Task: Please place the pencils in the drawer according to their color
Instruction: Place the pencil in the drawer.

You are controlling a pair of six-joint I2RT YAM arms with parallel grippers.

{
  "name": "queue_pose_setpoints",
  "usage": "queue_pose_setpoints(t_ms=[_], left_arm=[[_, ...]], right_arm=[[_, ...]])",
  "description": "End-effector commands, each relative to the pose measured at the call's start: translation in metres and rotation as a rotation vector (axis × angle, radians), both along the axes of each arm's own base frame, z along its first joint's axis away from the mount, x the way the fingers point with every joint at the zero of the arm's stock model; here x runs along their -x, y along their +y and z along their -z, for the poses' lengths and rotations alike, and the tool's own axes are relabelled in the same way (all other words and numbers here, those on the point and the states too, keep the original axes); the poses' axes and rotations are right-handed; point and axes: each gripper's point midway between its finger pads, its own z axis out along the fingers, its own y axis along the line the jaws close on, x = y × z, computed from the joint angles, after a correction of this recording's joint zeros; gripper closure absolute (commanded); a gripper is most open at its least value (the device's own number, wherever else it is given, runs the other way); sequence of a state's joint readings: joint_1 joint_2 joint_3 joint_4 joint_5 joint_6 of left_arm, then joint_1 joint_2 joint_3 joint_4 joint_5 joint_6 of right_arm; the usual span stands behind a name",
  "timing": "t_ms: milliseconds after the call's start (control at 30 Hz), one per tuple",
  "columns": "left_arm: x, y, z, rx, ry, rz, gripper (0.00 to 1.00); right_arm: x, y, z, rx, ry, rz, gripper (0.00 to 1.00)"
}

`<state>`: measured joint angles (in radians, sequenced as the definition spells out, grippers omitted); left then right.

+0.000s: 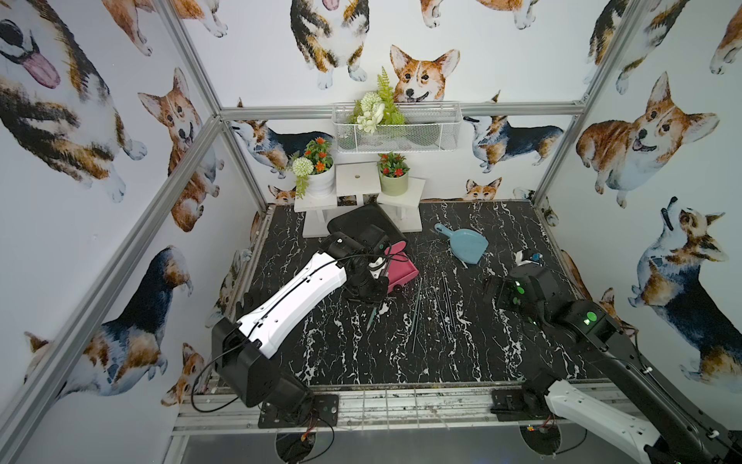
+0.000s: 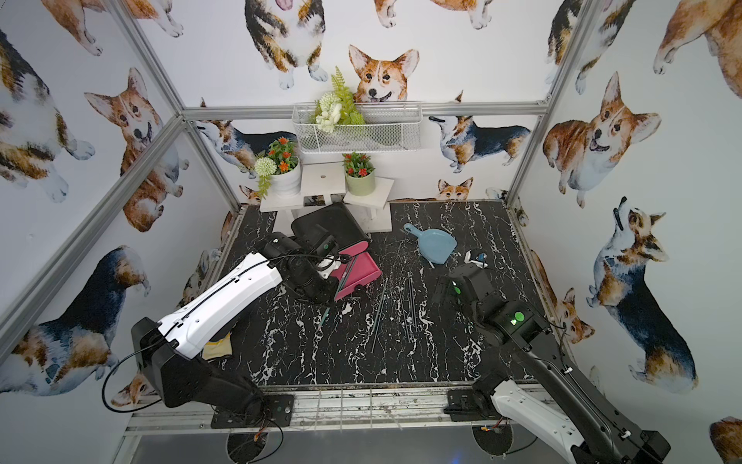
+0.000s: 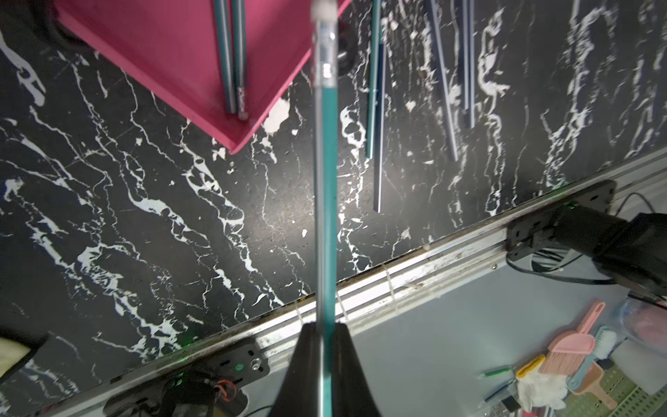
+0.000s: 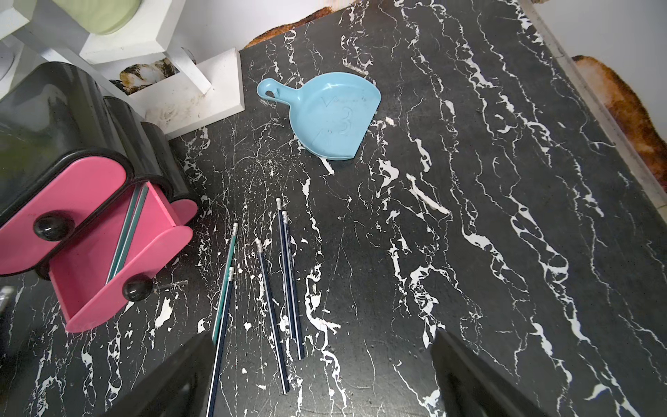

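Clamped in my left hand (image 3: 325, 361), a teal pencil (image 3: 326, 202) hung near the open pink drawer (image 3: 173, 54); the top views left that grip unclear. Only my right wrist view showed two teal pencils (image 4: 128, 234) lying inside, five loose pencils (image 4: 271, 314) on the worktop (image 4: 469, 216), and my right hand (image 4: 323, 339) gaping wide.

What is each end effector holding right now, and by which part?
Left end effector: shut on a teal pencil, gripped on the shaft far from its eraser end. Right end effector: open, holding nothing.

Two high overhead views, two close wrist-views.
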<state>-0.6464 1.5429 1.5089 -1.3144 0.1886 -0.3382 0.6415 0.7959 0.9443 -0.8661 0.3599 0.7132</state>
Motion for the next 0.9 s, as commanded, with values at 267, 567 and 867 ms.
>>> queue_pose_setpoints(t_ms=[267,567,867], left_arm=[[-0.028,0.010,0.019,-0.106,0.044,0.076,1.00],[-0.047,0.003,0.034,-0.145,0.048,0.085,1.00],[-0.069,0.001,0.044,-0.187,0.007,0.070,1.00]], right_arm=[[-0.001,-0.004,-0.004,-0.006,-0.035,0.018,0.00],[0.000,-0.005,-0.006,-0.015,-0.051,0.018,0.00],[0.001,-0.004,-0.006,-0.028,-0.056,0.014,0.00]])
